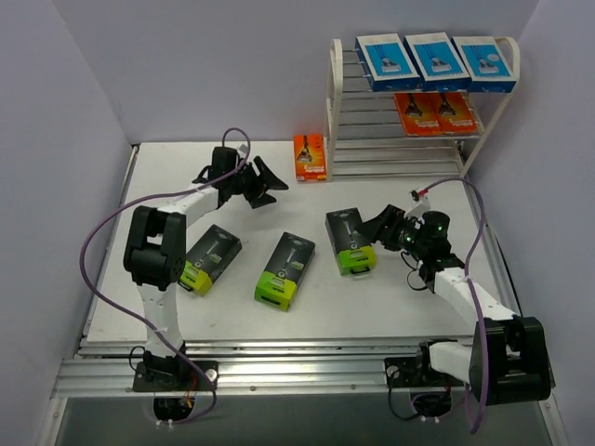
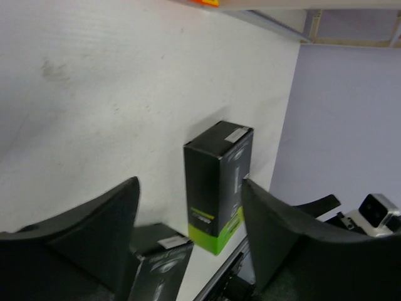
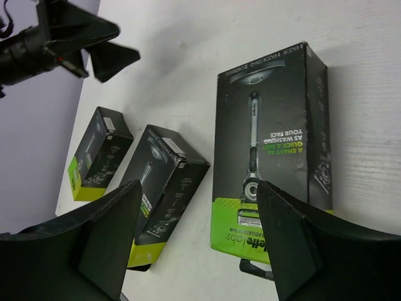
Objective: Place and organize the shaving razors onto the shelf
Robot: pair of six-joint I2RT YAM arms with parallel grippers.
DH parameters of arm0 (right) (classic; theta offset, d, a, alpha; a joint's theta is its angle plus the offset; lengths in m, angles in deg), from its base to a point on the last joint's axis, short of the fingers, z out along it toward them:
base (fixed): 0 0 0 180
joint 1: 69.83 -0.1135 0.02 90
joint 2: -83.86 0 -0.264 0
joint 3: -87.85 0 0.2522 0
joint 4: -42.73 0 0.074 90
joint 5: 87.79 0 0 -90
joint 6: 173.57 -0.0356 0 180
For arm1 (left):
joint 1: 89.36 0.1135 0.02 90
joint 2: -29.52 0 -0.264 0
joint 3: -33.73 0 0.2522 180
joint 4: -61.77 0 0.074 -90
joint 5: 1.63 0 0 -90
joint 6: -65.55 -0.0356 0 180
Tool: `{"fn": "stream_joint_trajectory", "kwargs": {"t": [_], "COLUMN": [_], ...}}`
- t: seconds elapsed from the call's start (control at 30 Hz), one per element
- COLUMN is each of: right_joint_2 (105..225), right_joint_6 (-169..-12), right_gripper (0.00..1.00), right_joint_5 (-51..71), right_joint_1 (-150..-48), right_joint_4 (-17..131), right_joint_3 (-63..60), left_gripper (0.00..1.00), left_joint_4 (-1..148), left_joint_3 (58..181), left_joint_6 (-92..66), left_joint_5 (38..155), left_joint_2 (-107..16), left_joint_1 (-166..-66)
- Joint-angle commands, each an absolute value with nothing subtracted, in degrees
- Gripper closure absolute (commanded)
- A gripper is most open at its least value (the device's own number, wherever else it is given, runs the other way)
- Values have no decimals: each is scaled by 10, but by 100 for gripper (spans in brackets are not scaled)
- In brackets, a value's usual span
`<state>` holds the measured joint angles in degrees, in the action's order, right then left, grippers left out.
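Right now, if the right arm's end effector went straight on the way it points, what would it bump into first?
Most likely the nearest black razor pack with the lime-green end, lying flat directly ahead of the open right end effector. How much of a gap remains is hard to judge.

The right jaws stand parted with nothing between them, close beside a black-and-lime razor pack lying flat on the tabletop. A second black pack and a third black pack lie farther off past it. The left jaws, likewise spread and holding nothing, point toward a black-and-lime pack ahead of them. Well beyond the right jaws, the shelf carries three blue packs on its top tier and two orange packs on a lower one.
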<state>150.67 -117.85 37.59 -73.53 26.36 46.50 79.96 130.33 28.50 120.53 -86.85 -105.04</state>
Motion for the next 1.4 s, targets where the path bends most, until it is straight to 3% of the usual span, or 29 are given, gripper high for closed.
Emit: {"fn": "stream_joint_trajectory", "kwargs": {"t": [0.0, 0.1, 0.57, 1.37], "right_joint_2": [1495, 1507, 1552, 1590], "right_joint_6": [-1176, -1172, -1192, -1215], "right_gripper": [31, 31, 32, 33], "right_joint_5": [427, 428, 441, 450], "right_joint_1": [-734, -733, -707, -671], "right_joint_4": [203, 202, 163, 122], "right_joint_3": [465, 462, 464, 476], "left_gripper": [35, 48, 48, 53], "left_joint_4": [752, 749, 753, 754], "left_joint_3": [1397, 1448, 1633, 1692], "left_joint_6": [322, 345, 426, 505], "left_joint_5": [1232, 1231, 1217, 1110], "left_joint_2": [-910, -961, -1136, -1207], "left_joint_1": [-1066, -1070, -1087, -1087]}}
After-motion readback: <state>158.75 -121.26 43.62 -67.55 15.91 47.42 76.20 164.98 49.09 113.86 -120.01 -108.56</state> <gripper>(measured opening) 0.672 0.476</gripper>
